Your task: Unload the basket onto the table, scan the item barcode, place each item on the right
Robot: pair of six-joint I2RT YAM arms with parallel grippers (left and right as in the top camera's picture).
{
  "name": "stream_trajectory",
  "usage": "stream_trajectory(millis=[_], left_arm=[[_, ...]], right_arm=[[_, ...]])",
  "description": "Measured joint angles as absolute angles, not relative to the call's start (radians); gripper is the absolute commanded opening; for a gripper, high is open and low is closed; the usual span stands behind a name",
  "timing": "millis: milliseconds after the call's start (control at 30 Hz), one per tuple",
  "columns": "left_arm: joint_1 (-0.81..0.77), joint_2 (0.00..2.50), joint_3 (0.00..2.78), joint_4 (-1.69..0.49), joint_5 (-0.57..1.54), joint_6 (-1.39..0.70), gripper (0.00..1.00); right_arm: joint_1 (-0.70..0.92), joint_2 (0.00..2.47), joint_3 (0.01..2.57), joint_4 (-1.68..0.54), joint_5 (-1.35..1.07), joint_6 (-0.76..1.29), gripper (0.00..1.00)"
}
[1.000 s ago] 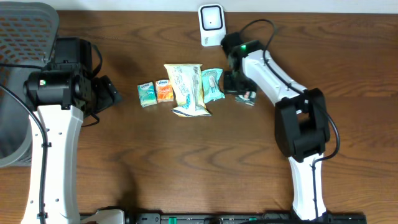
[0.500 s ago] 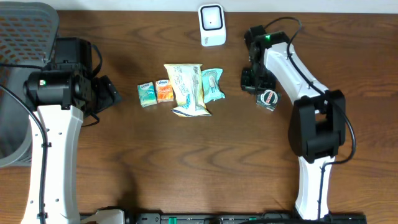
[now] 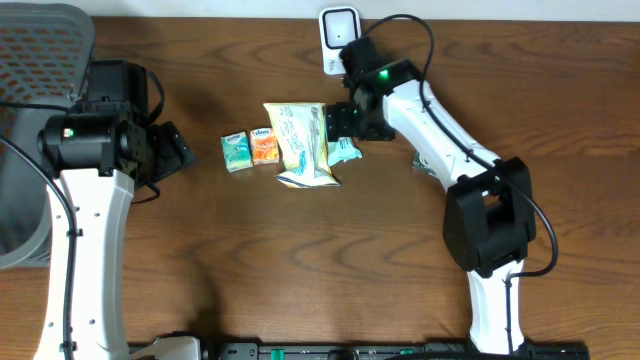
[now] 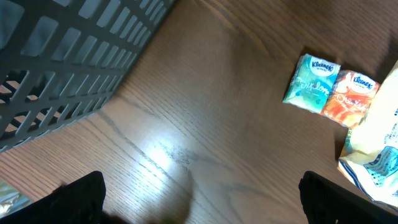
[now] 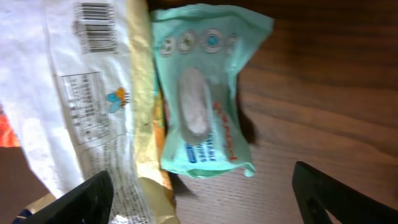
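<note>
1. Four soft packaged items lie in one row on the brown wood-grain counter (image 3: 300,260), closer to its far edge than to its near edge.
2. Two of them are small blocky packs, side by side and touching: a teal tissue pack (image 3: 236,152) and an orange tissue pack (image 3: 264,147).
3. One is a large crinkled bag (image 3: 300,145) of white and yellow film. It has a printed barcode (image 5: 96,28) facing up.
4. One is a glossy mint-green packet (image 5: 202,93) with pinched ends. It lies against the bag on the side away from the tissue packs.
5. One white scanner (image 3: 339,40), a rounded box, stands at the middle of the counter's far edge.
6. One grey plastic lattice basket (image 3: 40,60) sits at the far left corner.
7. The right gripper (image 5: 202,202) hangs over the mint-green packet with its jaws spread wide, holding nothing.
8. The left gripper (image 4: 199,202) is just as wide and empty, over bare wood between the basket and the tissue packs.
</note>
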State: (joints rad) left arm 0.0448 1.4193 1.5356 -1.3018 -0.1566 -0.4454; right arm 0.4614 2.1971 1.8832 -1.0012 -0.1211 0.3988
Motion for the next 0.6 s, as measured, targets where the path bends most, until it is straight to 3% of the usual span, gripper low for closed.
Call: stream_trajectory(millis=[133,333,600], left_arm=[[0.045,1.419,1.536,-1.302,-0.157,-0.445,0.98],[0.045,1.419,1.536,-1.302,-0.157,-0.445,0.98],[0.045,1.419,1.536,-1.302,-0.157,-0.445,0.98]], right_arm=[[0.473,2.197,1.871,-0.956,-0.091,0.398,0.93],[0.47,2.198,1.861,-0.919,-0.062,0.405,0.65],[0.498,2.21,1.861,-0.898,-0.011,0.406,0.5]])
